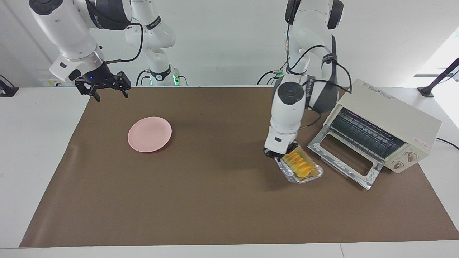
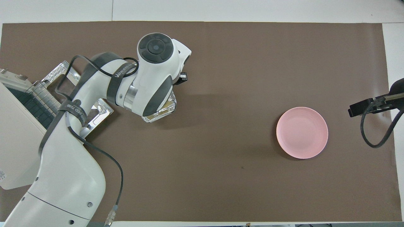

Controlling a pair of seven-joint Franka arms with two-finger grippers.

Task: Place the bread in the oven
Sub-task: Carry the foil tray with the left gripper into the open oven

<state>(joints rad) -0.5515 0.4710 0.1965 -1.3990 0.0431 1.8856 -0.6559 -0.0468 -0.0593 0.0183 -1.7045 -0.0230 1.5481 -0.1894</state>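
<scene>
Bread (image 1: 298,164) — ridged, golden — in crinkled foil tray (image 1: 291,175).

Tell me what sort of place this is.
Probably a robot lab's mock kitchen bench: two Franka arms at a white table with a brown mat, a toaster oven with its door down, and a pink plate.

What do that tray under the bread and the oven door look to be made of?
Tray: thin, shiny, crinkled metal, likely aluminium foil. Oven door: clear window showing the brown mat through it, probably glass, in a bright reflective frame, seemingly metal or foil-faced.
</scene>
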